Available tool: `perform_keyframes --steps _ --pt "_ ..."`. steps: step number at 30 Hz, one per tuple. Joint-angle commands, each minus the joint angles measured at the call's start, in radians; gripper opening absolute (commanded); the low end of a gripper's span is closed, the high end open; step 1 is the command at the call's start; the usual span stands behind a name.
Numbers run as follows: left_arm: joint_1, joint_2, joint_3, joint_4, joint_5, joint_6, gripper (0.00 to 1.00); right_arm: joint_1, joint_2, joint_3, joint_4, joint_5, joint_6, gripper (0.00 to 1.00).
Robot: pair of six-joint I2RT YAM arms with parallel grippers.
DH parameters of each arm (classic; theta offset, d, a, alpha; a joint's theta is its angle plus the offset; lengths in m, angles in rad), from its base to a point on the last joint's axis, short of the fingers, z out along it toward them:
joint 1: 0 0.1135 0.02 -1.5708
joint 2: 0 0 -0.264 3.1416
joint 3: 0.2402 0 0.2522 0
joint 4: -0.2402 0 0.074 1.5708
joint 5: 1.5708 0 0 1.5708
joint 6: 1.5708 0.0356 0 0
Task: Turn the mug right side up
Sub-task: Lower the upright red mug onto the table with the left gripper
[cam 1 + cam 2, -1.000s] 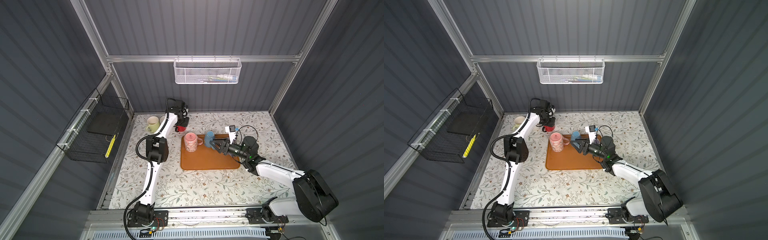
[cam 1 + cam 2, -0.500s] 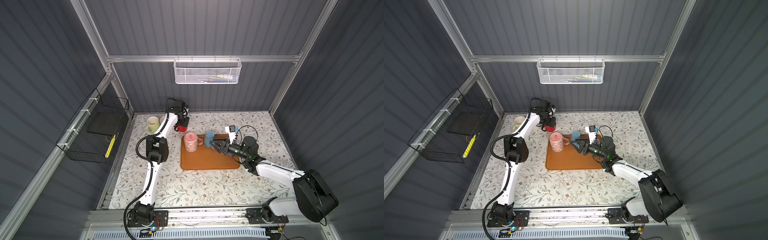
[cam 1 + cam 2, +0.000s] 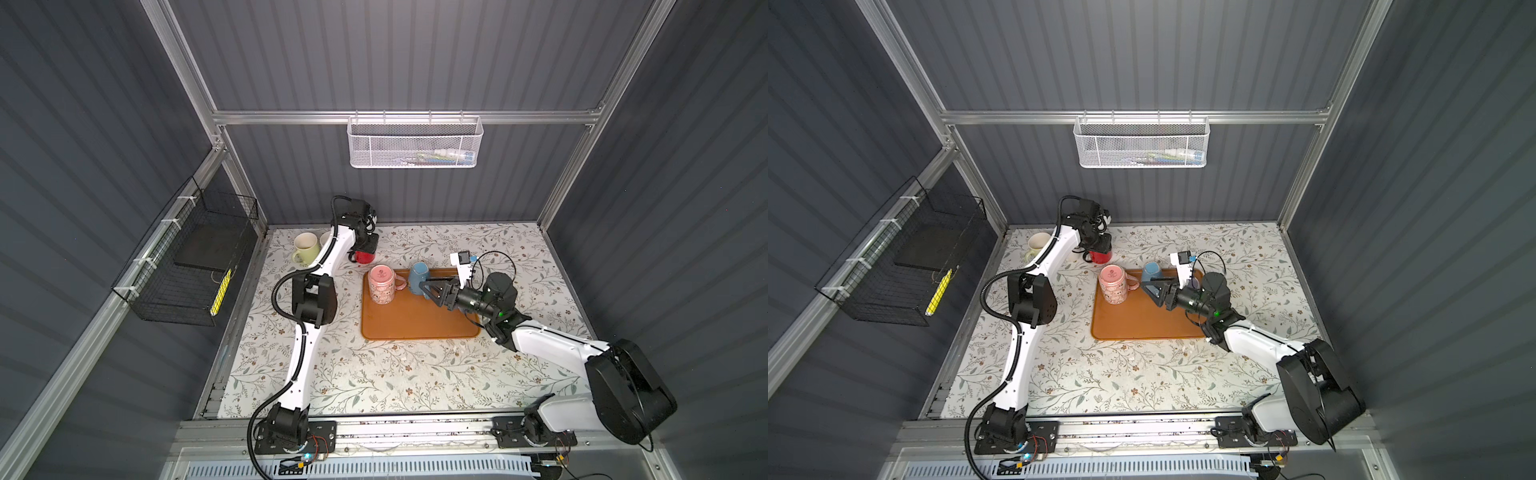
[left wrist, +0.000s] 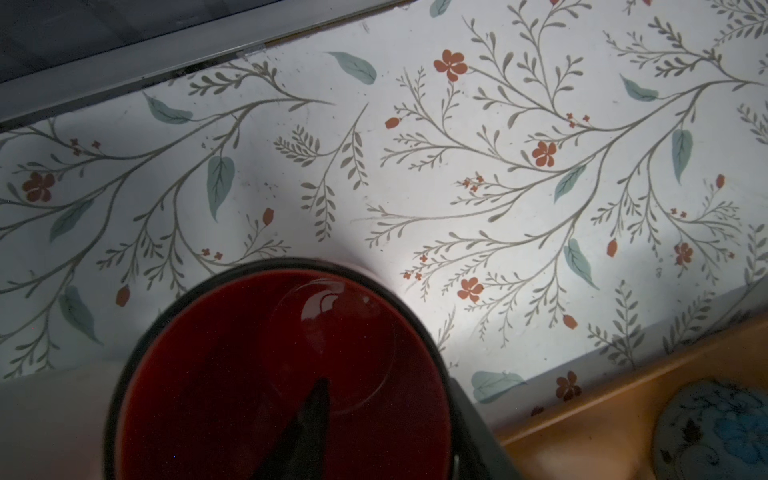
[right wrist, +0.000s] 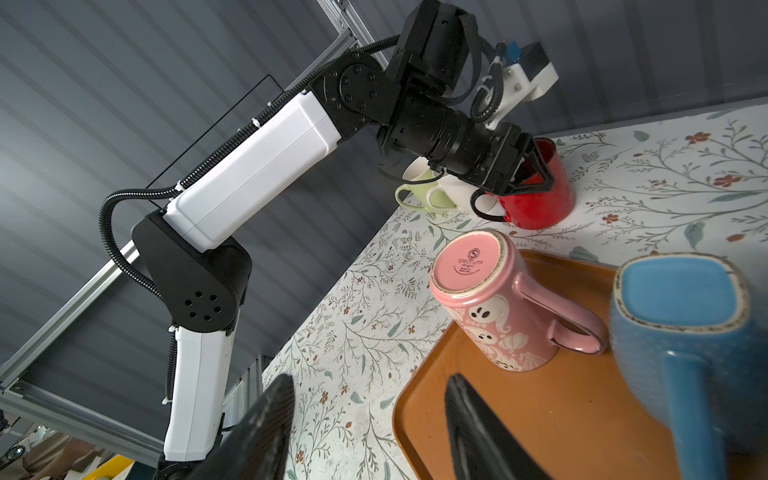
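Right wrist view: red mug [image 5: 536, 208] stands upright on the table [image 5: 665, 174], just beyond the tray [image 5: 540, 415] at its far left corner, so its turn looks done. Left gripper [image 5: 530, 183] straddles the mug wall, fingers spread, not pinching. Right gripper [image 5: 370, 378], fingers spread and empty, sits beside the inverted blue mug [image 5: 681, 332]; the inverted pink mug [image 5: 490, 307] crowds its left.

The hand [image 4: 386, 432] straddles the wall of the red mug [image 4: 232, 374]: one dark finger [image 4: 309, 415] reaches down into the glossy red hollow, standing clear of the wall, and the other sits just outside the dark rim. The mug stands upright, its mouth open toward the hand. Beyond the hand spreads the tabletop [image 4: 457, 166], printed with twigs, leaves and red flowers, as far as a grey rail [image 4: 124, 54]. On the outer finger's side runs the edge of an orange tray [image 4: 615, 399], bearing a blurred pale round thing [image 4: 715, 432] with blue marks
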Motion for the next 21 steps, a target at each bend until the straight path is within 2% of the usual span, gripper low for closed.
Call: perform_keyframes --steps 1,13,21 --pt "0.0 0.004 0.007 -0.009 -0.02 -0.024 0.42 -0.006 -0.006 -0.014 0.009 -0.003 -0.007 0.6" --pt "0.005 0.016 0.022 0.003 -0.117 -0.111 0.33 -0.006 -0.006 -0.022 0.022 -0.002 -0.003 0.6" --pt "0.014 0.011 0.016 0.036 -0.132 -0.152 0.38 -0.005 -0.006 -0.025 0.022 -0.001 -0.003 0.6"
